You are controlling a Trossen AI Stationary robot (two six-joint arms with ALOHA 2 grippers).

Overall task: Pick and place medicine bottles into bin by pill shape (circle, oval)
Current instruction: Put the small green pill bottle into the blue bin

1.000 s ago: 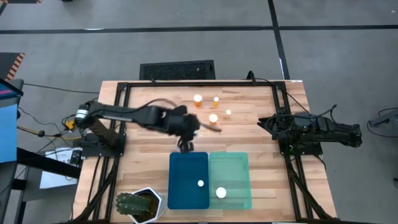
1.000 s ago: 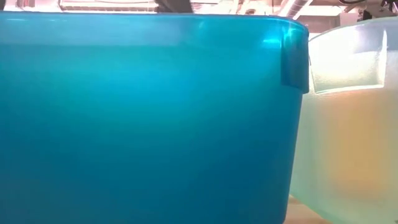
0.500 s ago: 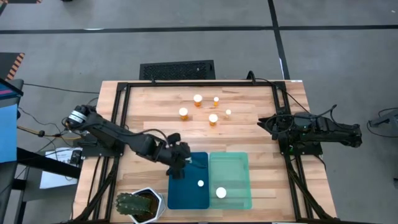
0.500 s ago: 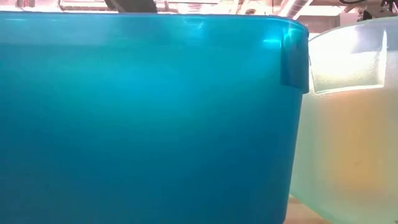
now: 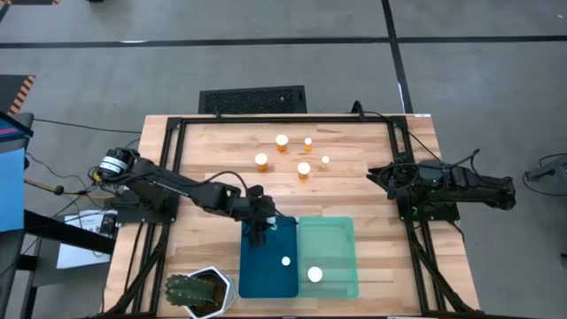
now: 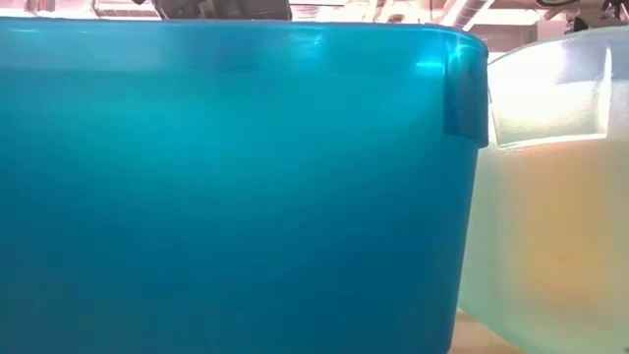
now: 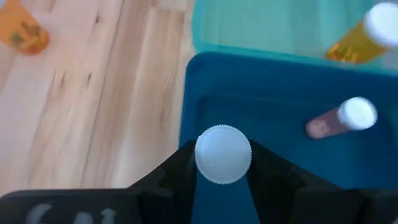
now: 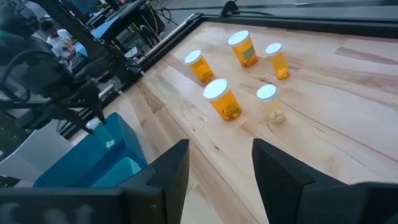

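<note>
Hanging over the far-left part of the dark blue tray (image 5: 268,257), the left claw (image 5: 258,232) is seen pinching a medicine bottle (image 7: 223,154) between its two fingers, the round white cap facing the wrist camera. The bottle's long axis is thus judged to run roughly straight down, with the blue tray's floor directly beneath it, so the coming release turns on a short drop rather than any sideways travel. Inside the blue tray another bottle (image 7: 343,117) is already lying, well apart from the spot below the claw; a further one (image 7: 364,36) is lying in the mint green tray (image 5: 328,257) just beside it. The held bottle is placed over the blue side of the shared wall, not the green.

Five bottles (image 5: 303,168) are left standing on the wooden surface (image 5: 204,159), between the two arms and beyond the trays. The right claw (image 8: 214,162) is parked at the right edge of the surface, its fingers spread and holding nothing, pointed toward those bottles; for them it is judged about as near as the left arm.
</note>
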